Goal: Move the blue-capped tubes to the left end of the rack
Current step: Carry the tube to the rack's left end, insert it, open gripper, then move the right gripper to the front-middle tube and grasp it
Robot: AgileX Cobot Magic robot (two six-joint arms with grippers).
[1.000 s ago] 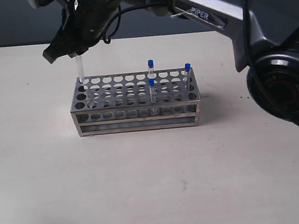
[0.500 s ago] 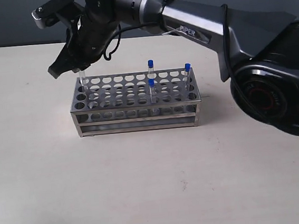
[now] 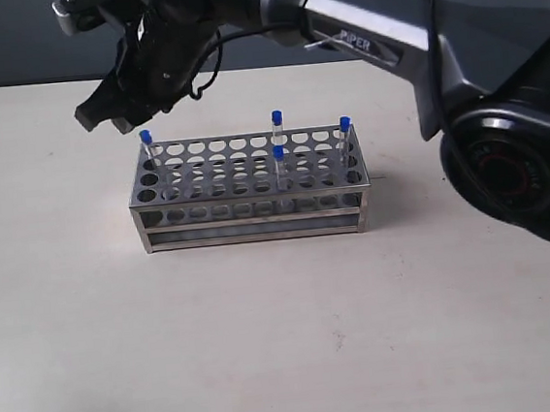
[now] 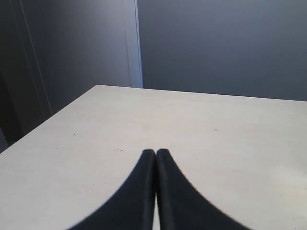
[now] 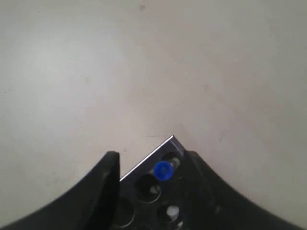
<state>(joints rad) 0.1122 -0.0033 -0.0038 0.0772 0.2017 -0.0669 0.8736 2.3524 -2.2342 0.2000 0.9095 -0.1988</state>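
Note:
The rack stands mid-table, long and shiny, with rows of round holes. One blue-capped tube stands in its back left corner hole. Three more blue-capped tubes stand in the middle and at the right end. My right gripper has reached across and hangs open just above the left corner tube, apart from it. In the right wrist view that tube's cap shows between the spread fingers with gaps on both sides, over the rack corner. My left gripper is shut and empty over bare table.
The right arm's dark link stretches above the table behind the rack, with its base at the right edge. The pale table has a dark wall behind it.
The tube held by my right gripper went down into the rack's left corner hole. The jaws then opened and let it go, and the gripper rose slightly.

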